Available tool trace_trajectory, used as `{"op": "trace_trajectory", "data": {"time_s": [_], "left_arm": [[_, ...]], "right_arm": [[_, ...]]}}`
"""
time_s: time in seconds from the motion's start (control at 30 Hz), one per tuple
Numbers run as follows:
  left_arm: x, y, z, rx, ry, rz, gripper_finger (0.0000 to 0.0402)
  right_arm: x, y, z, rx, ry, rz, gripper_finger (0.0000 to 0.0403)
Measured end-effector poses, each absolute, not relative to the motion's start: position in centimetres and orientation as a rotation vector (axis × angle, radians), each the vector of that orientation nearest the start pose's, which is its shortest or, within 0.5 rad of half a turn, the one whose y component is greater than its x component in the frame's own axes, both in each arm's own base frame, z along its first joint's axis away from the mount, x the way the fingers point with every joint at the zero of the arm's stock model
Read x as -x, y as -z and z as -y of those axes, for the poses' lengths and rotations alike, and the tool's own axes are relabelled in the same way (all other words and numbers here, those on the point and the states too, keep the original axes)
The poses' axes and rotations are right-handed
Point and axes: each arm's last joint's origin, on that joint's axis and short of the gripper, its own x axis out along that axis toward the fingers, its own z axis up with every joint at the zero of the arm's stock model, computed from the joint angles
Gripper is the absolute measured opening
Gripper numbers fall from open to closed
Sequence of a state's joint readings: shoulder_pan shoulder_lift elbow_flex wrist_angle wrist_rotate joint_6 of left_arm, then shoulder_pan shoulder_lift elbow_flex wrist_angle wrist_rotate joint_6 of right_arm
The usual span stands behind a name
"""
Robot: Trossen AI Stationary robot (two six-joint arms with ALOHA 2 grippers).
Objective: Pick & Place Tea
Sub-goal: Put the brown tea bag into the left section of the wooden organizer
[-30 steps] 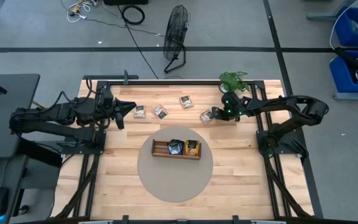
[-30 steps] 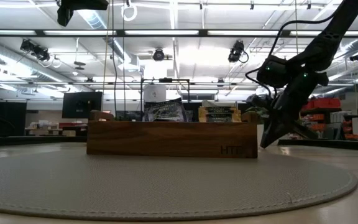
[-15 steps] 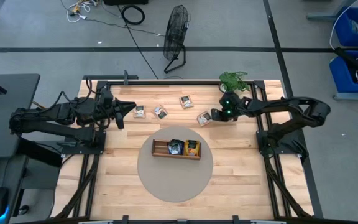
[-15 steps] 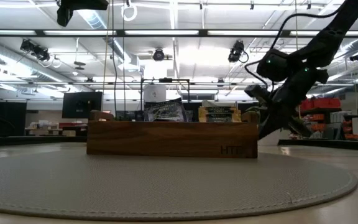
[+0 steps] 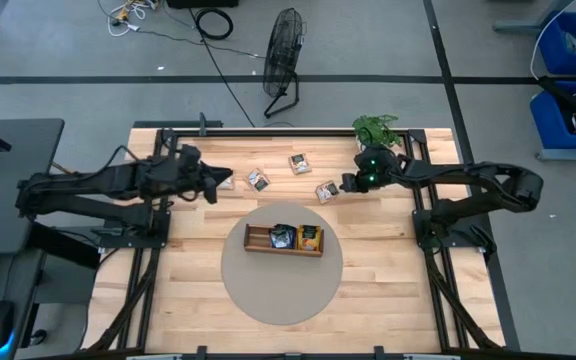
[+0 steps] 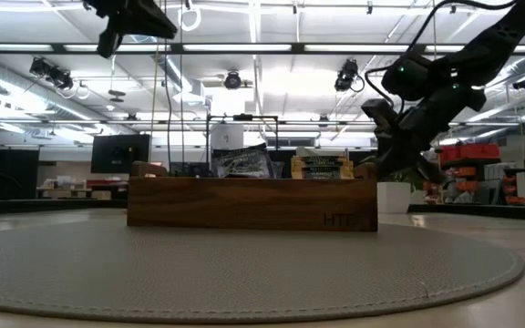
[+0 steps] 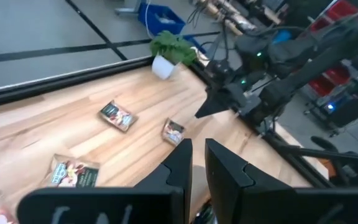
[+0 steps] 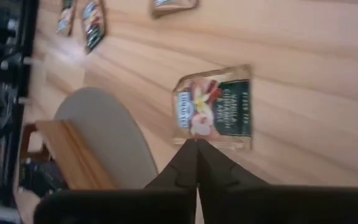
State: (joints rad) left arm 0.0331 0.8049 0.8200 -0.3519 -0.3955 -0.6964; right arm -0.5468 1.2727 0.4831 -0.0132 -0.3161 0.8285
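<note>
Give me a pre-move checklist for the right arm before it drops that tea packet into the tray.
1. Right gripper shut on the white-and-green square tea packet: not yet; the packet lies beyond the fingertips in the right wrist view.
2. Packet lifted clear of the wooden table: not yet; it lies flat on the table.
3. Long brown wooden compartment tray sitting on the round grey mat: ok.
4. Free compartment in the tray: ok; the left end looks empty from above, while two packets fill the others.
5. Left gripper away from the tray: ok; it hovers over the loose packets by the table's far edge.
</note>
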Motion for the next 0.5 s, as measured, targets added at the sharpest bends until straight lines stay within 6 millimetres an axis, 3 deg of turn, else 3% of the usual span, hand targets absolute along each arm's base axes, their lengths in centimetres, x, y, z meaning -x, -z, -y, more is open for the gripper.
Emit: {"op": "trace_trajectory", "data": {"time_s": [0.2, 0.33, 0.5], "left_arm": [[-18.0, -32.2, -1.8, 0.62, -0.528, -0.18, 0.0046], [-17.9, -32.4, -1.8, 0.619, -0.523, -0.167, 0.0046], [-17.9, -32.4, -1.8, 0.614, -0.52, -0.165, 0.0046]], "right_arm": [[-20.6, -16.3, 10.6, -1.031, 0.483, -0.53, 0.0087], [-20.9, -16.0, 11.0, -0.993, 0.565, -0.561, 0.0167], [-23.3, -16.2, 11.4, -0.801, 0.508, -0.679, 0.0245]]}}
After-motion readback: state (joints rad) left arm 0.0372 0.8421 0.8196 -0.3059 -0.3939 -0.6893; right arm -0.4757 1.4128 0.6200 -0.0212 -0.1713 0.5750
